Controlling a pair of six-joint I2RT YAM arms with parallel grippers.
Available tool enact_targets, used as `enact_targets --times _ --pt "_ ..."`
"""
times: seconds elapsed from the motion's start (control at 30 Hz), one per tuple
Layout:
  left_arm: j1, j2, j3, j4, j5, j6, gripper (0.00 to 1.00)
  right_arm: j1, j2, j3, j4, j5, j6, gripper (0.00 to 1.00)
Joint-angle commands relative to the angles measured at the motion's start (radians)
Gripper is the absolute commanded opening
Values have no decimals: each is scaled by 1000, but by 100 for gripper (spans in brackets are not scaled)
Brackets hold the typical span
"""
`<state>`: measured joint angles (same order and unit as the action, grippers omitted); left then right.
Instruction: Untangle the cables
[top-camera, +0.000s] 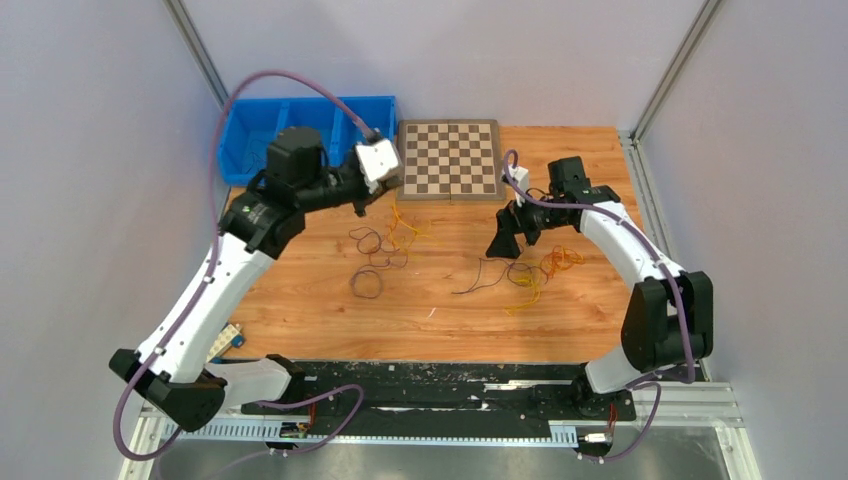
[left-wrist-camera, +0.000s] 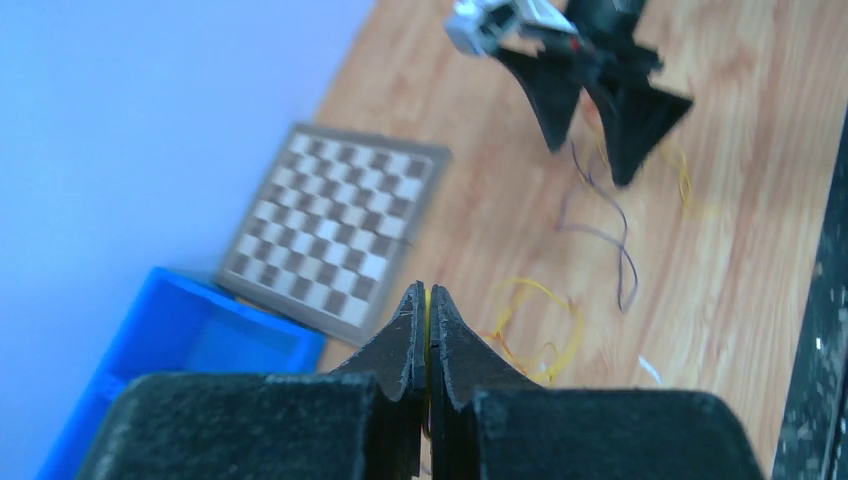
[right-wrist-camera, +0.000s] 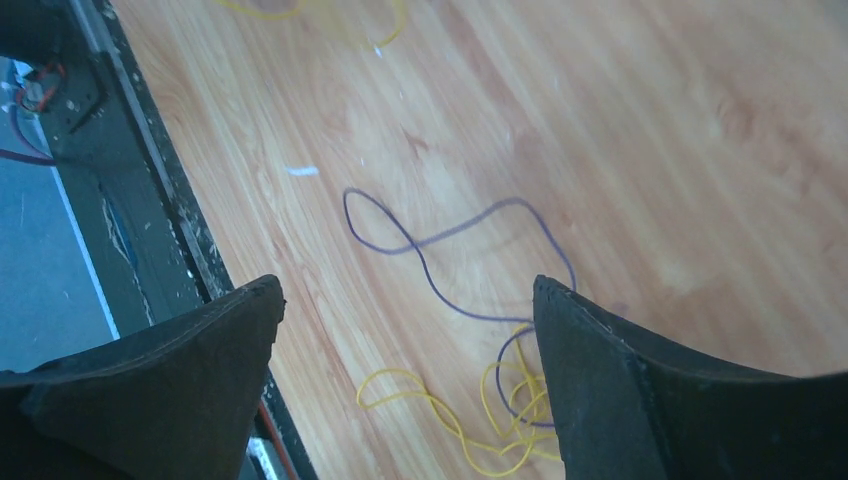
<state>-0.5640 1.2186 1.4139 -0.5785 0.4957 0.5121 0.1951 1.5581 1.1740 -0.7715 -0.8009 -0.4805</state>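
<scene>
Left wrist: left pincer (left-wrist-camera: 427, 290) pinches yellow cable (left-wrist-camera: 427, 318); right pincer (right-wrist-camera: 407, 287) gapes over purple cable (right-wrist-camera: 455, 228).

left hand (left-wrist-camera: 428, 292) + right hand (right-wrist-camera: 407, 287): 2 | chessboard (top-camera: 450, 158): 1 | blue bin (top-camera: 255, 130): 1 | cables (top-camera: 560, 262): 2 loose clusters, strands uncountable

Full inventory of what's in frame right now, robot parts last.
table: one, wood, under everything
bin: one, blue, divided, far left corner
chessboard: one, brown and cream, far edge, middle
yellow cable: count unclear, yellow-orange strands under the left gripper, one pinched in it
dark loops: a few, dark purple, left of centre
dark squiggle: one, dark purple, right of centre
yellow tangle: one clump, yellow-orange, beside the squiggle
white scrap: one, near middle
hoses: two, lilac, along the arms
left gripper: shut on yellow cable
right gripper: open, empty, above the squiggle
</scene>
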Motion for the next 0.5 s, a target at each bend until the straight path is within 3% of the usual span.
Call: enact_targets --times 0.0,0.2,0.33,0.47 --pt "41 -1 183 -29 81 -211 0 9 -90 67 166 -165 50 94" --pt "45 47 294 2 123 -307 0 126 -197 89 605 -177 328 100" --pt "44 80 305 63 156 -383 0 239 -238 69 839 -148 396 100" --pt "44 107 324 119 201 -471 0 363 -224 43 961 -41 395 100"
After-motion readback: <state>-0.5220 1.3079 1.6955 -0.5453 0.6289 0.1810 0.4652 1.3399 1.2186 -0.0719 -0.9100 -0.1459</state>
